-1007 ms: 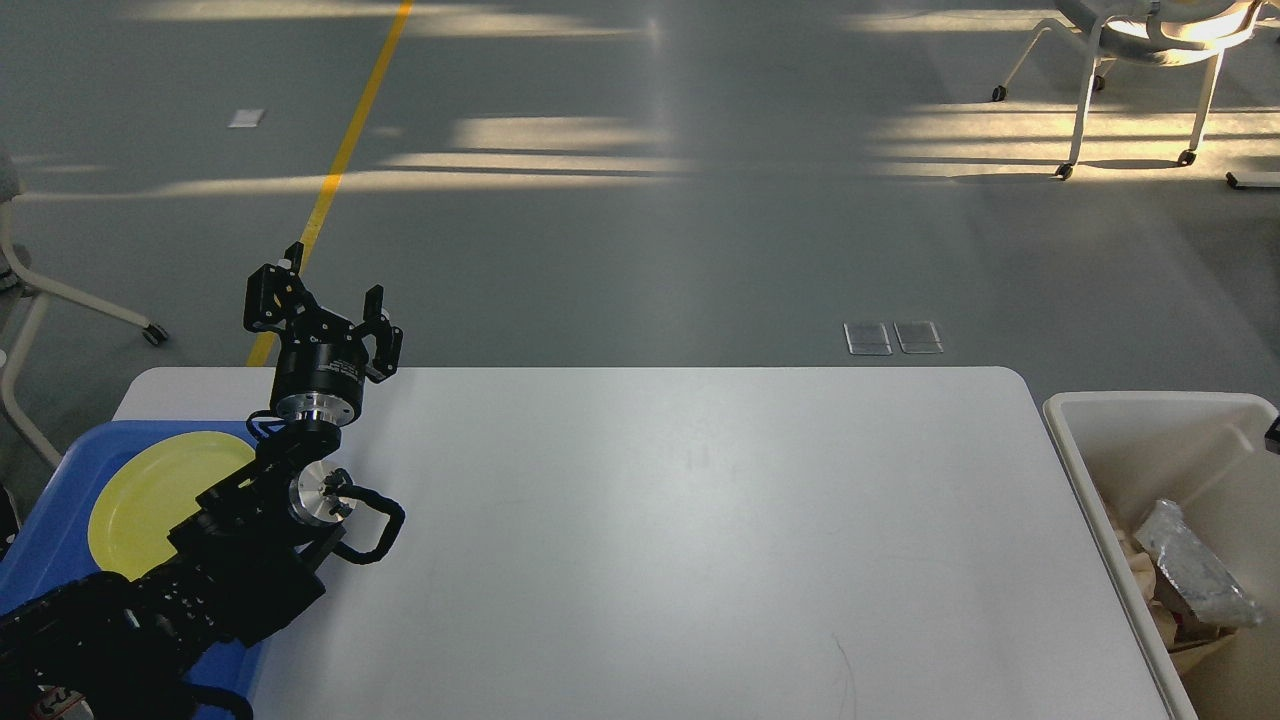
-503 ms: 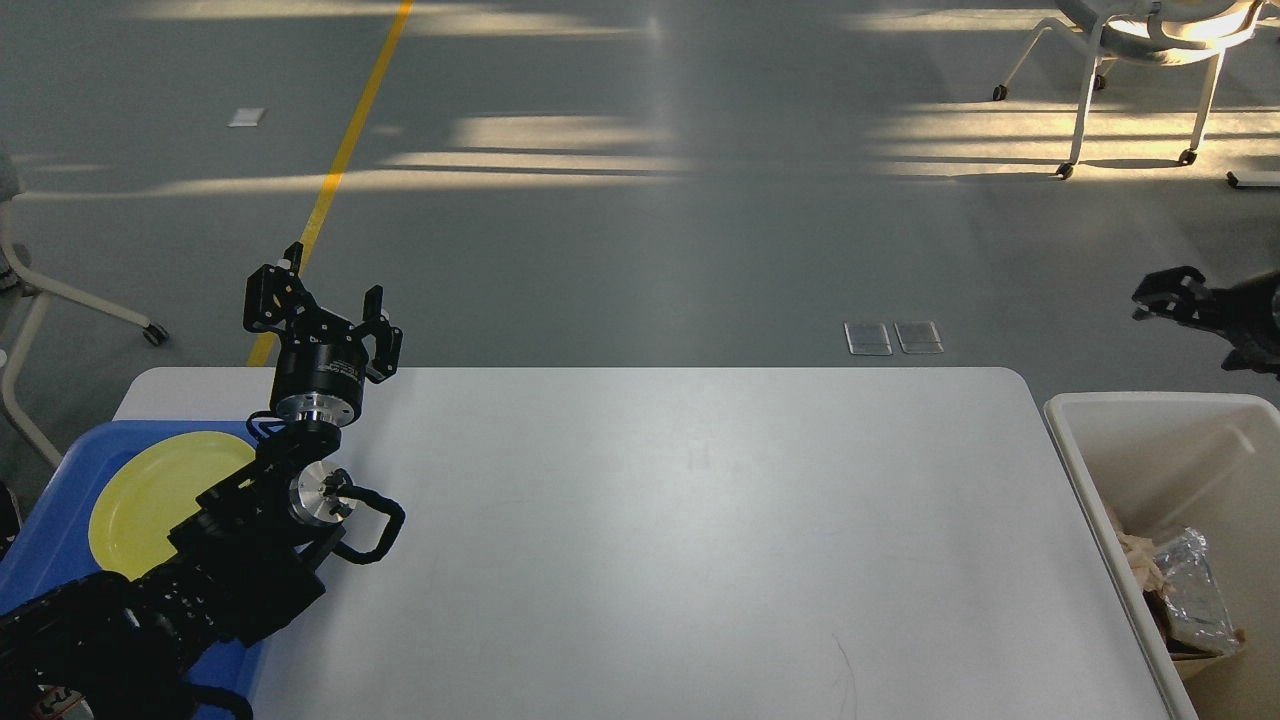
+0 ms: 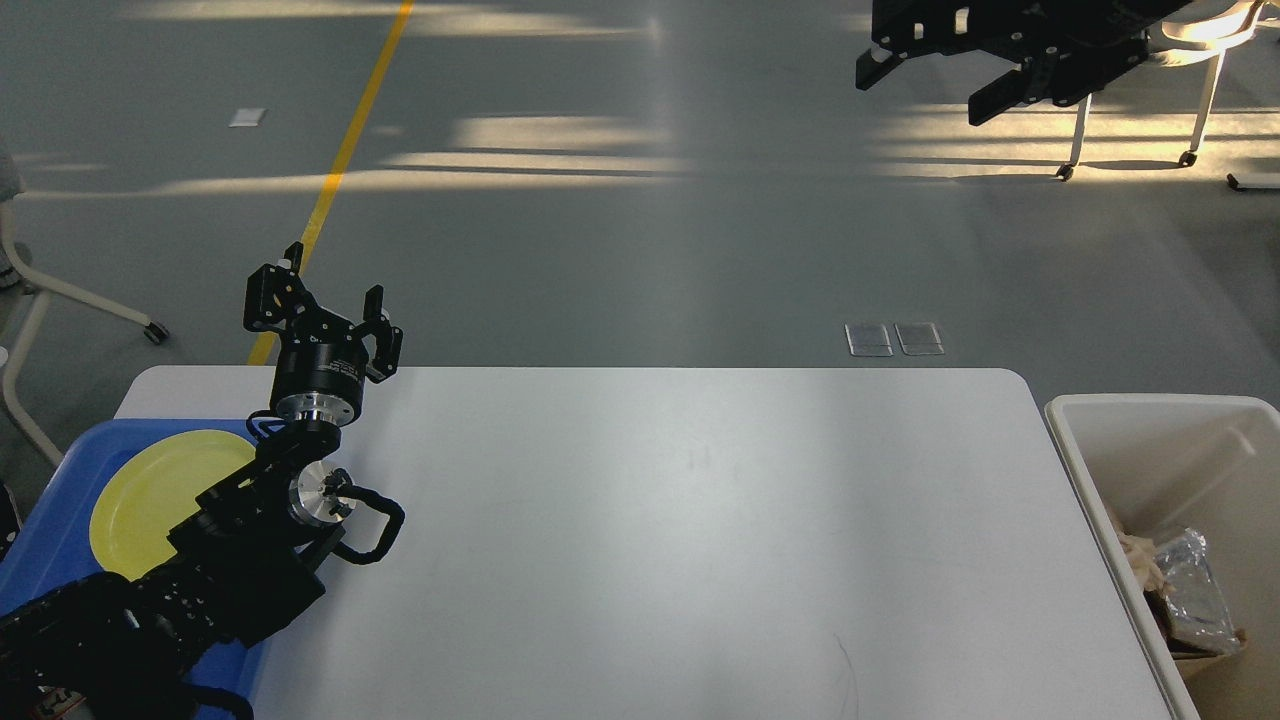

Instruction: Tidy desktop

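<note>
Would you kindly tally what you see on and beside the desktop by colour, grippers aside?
Blue: 1, the tray
Yellow: 1, the plate in the tray
White: 1, the bin right of the desktop
Silver: 1, crumpled foil in the bin
Brown: at least 1, the paper and cardboard in the bin
Total: at least 5

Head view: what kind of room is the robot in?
Probably a big lab or workshop hall: a wide grey floor with a yellow line, wheeled chairs, and a white desktop.
</note>
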Controlling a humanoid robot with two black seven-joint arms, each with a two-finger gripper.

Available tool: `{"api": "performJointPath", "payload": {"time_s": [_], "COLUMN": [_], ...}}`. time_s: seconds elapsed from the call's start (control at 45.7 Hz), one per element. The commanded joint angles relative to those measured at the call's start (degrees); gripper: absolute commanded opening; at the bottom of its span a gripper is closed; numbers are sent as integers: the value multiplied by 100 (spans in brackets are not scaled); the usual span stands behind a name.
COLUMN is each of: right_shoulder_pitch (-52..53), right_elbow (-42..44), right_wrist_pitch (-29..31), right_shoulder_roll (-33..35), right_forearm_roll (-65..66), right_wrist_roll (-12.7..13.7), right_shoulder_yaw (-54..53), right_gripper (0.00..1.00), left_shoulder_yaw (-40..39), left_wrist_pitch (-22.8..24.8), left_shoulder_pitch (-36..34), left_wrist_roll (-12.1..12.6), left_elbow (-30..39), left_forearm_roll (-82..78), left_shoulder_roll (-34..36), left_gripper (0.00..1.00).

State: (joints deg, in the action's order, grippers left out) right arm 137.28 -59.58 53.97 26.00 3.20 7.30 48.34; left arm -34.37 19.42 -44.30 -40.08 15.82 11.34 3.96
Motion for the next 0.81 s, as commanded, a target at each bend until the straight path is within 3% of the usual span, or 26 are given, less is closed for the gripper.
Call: {"api": "performJointPath", "payload": {"time_s": [0.0, 0.306, 0.569, 0.788], "right_shoulder_pitch": [650, 1056, -393, -2098], "right_elbow": [-10, 16, 587, 1308], "right_wrist_pitch": [103, 103, 53, -2291], "right_shoulder_roll": [-156, -455, -516, -701], "right_forearm_roll": [-188, -250, -188, -285], "right_wrist_roll": [0, -9, 8, 0], "right_shoulder_yaw": [-394, -879, -861, -1334], "right_gripper": [99, 100, 98, 98], "left_shoulder_yaw": [0, 0, 0, 0], "left_wrist_pitch": [0, 0, 0, 0], "left_shoulder_pitch": [0, 0, 0, 0], "left_wrist_roll": [0, 0, 0, 0], "left_elbow": [0, 0, 0, 0], "left_forearm_roll": [0, 0, 0, 0], "left_shoulder_roll": [0, 0, 0, 0], "left_gripper": [97, 97, 97, 97]}}
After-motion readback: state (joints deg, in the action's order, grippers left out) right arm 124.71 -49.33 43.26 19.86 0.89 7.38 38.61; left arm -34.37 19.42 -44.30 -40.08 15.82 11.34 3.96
